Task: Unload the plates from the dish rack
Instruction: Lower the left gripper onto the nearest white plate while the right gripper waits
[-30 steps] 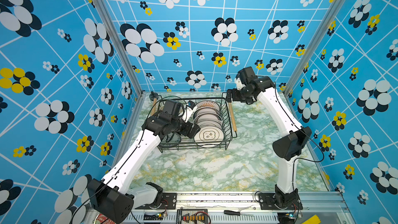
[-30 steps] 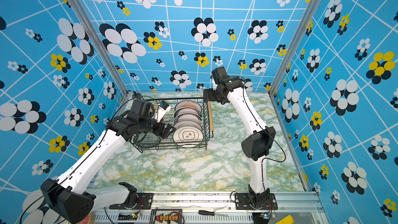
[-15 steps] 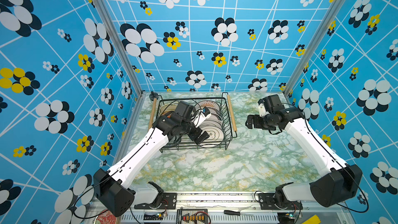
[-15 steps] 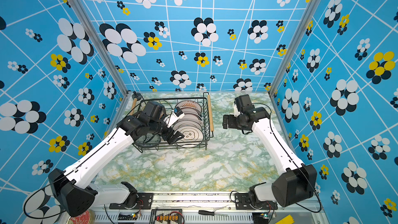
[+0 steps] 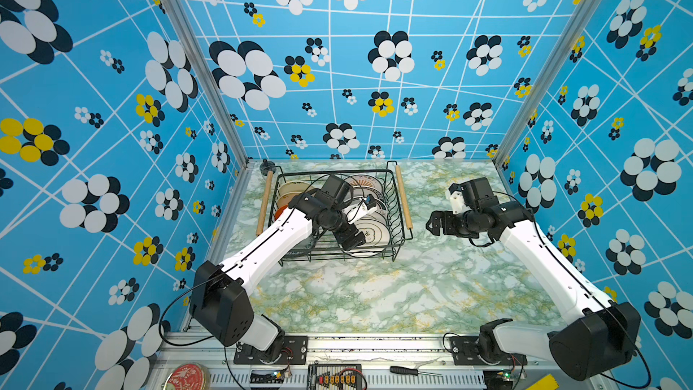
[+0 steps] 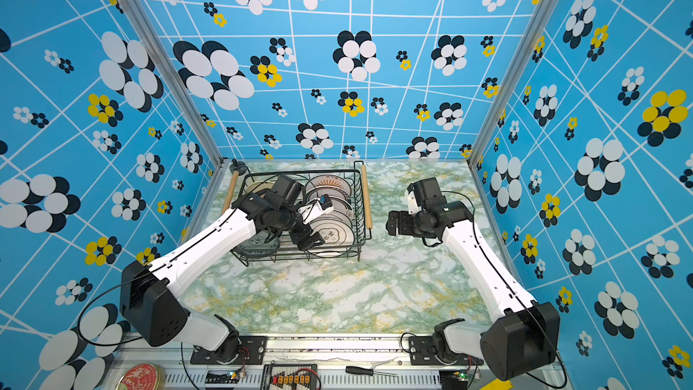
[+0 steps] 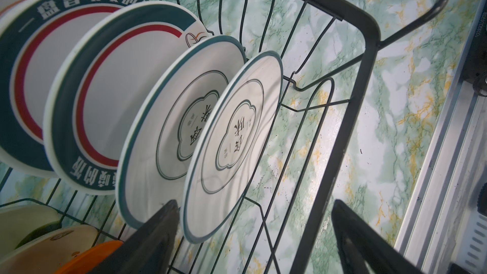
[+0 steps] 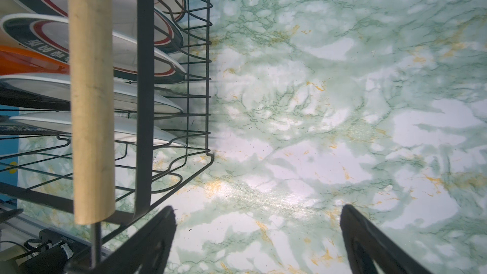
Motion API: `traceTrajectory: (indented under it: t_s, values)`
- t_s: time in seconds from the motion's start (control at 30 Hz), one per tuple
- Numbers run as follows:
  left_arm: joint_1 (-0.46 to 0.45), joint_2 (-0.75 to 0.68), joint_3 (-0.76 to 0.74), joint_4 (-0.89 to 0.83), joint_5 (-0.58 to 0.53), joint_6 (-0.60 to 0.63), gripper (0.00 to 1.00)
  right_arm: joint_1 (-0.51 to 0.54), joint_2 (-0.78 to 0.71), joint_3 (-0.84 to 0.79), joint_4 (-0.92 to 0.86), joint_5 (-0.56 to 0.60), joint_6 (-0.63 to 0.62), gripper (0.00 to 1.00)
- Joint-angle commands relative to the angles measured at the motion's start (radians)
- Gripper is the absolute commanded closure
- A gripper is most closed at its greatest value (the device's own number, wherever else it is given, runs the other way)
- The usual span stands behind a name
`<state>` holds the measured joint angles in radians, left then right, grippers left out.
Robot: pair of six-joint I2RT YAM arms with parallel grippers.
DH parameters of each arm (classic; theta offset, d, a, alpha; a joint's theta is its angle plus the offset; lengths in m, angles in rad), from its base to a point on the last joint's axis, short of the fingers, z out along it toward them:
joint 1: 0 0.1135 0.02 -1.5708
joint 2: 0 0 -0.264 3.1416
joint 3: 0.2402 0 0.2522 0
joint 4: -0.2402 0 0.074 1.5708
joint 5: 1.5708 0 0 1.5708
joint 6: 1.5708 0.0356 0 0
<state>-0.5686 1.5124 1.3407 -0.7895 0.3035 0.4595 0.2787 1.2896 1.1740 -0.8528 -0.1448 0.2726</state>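
The dish rack (image 5: 403, 236) (image 6: 360, 219) stands at the back left of the marble table, with a row of white plates on edge in its right half. My left gripper (image 5: 352, 241) (image 6: 309, 240) hangs open over the frontmost plate (image 5: 371, 230) (image 6: 333, 232). In the left wrist view that plate (image 7: 237, 138) has its edge between the open fingers of the left gripper (image 7: 254, 202), untouched, with a second plate (image 7: 168, 133) behind it. My right gripper (image 5: 435, 223) (image 6: 392, 223) (image 8: 257, 206) is open over bare marble, right of the rack.
Smaller orange (image 7: 92, 256) and cream dishes fill the rack's left half. The rack's wooden handle (image 8: 92, 101) lies close to the right gripper. Bare marble table (image 5: 375, 294) spreads in front. A red tin (image 5: 187, 377) and a screwdriver (image 5: 408, 370) lie on the front ledge.
My left gripper moved a little lower and further over the front white plates. My right arm swung away from the rack's back right corner, out over the table to the right.
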Motion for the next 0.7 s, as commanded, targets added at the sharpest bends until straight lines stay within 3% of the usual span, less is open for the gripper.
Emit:
traceTrajectory:
  t_s: [0.0, 0.37, 0.67]
  values:
    - [0.013, 0.022, 0.048, -0.02, 0.031, 0.047, 0.09, -0.008, 0.016, -0.015, 0.02, -0.024, -0.008, 0.01]
    - [0.038, 0.116, 0.087, -0.009, 0.031, 0.075, 0.13, -0.019, 0.049, -0.021, 0.04, -0.029, -0.019, 0.01]
    - [0.042, 0.195, 0.164, -0.072, 0.013, 0.109, 0.24, -0.038, 0.057, -0.045, 0.057, -0.027, -0.021, 0.01]
